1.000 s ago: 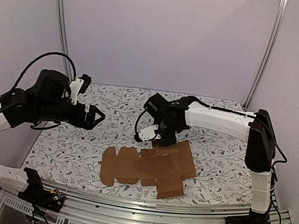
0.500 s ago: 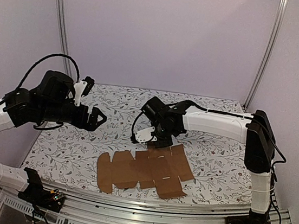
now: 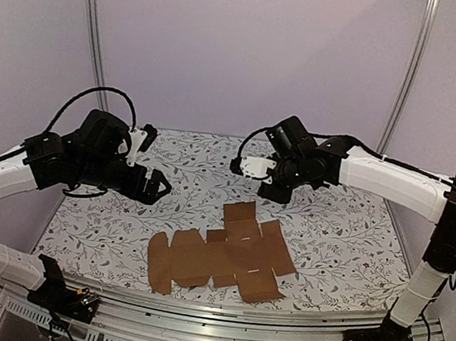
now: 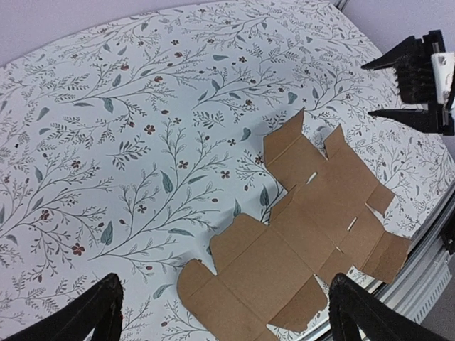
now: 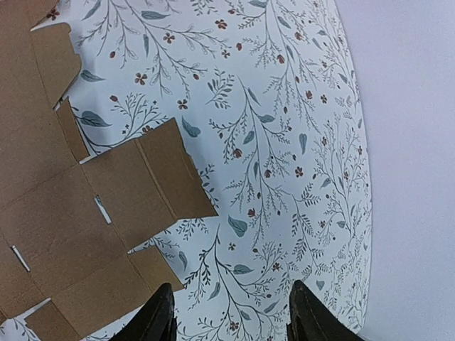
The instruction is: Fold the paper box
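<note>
You have the paper box [image 3: 221, 257] lying spread flat on the bench [image 3: 344, 243], in the near middle and close to the front edge. The left jaws hang above the bench to the left of the sheet and a little behind it, apart from it. The right jaws hang over the bench behind the sheet's far flap, also apart from it, with nothing between them.
</note>
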You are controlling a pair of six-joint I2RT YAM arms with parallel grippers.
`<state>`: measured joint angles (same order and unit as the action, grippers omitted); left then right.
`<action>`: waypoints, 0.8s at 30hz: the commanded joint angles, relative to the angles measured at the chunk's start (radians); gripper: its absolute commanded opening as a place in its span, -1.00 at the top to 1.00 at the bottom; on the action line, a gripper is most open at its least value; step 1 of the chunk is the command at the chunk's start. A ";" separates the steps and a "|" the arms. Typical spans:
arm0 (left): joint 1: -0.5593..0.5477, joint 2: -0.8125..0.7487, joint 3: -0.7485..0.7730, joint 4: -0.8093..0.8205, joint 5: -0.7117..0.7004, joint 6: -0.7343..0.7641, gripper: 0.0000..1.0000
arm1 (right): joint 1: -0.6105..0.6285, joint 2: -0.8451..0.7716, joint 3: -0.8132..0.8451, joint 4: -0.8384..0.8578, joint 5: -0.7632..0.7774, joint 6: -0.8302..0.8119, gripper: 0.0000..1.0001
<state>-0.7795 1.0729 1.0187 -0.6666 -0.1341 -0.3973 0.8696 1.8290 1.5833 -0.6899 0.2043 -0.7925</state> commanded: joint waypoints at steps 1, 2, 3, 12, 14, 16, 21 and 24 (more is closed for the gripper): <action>0.007 0.068 0.049 0.013 0.054 0.034 -0.99 | -0.044 -0.169 -0.088 0.052 -0.052 0.215 -0.12; 0.005 0.091 0.059 0.015 0.063 0.040 -0.99 | -0.054 -0.191 -0.102 0.055 -0.044 0.256 -0.15; 0.002 0.113 0.067 0.016 0.068 0.043 -0.99 | -0.068 -0.219 -0.113 0.053 -0.043 0.294 -0.17; -0.046 0.369 0.202 0.040 0.032 0.082 -0.99 | -0.265 -0.469 -0.319 0.087 -0.281 0.647 -0.96; -0.055 0.431 0.233 0.057 0.023 0.094 -0.99 | -0.301 -0.492 -0.361 0.091 -0.301 0.695 -0.98; -0.058 0.494 0.267 0.070 0.020 0.108 -0.99 | -0.339 -0.508 -0.400 0.094 -0.301 0.729 -0.98; -0.058 0.677 0.398 0.066 0.030 0.176 -0.99 | -0.425 -0.493 -0.422 0.037 -0.256 0.979 -0.98; -0.057 0.786 0.495 0.049 0.038 0.221 -0.99 | -0.443 -0.478 -0.477 0.088 -0.344 1.020 -0.98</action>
<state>-0.8276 1.7512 1.4132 -0.6109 -0.1013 -0.2550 0.4541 1.3384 1.1622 -0.6300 -0.0612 0.0582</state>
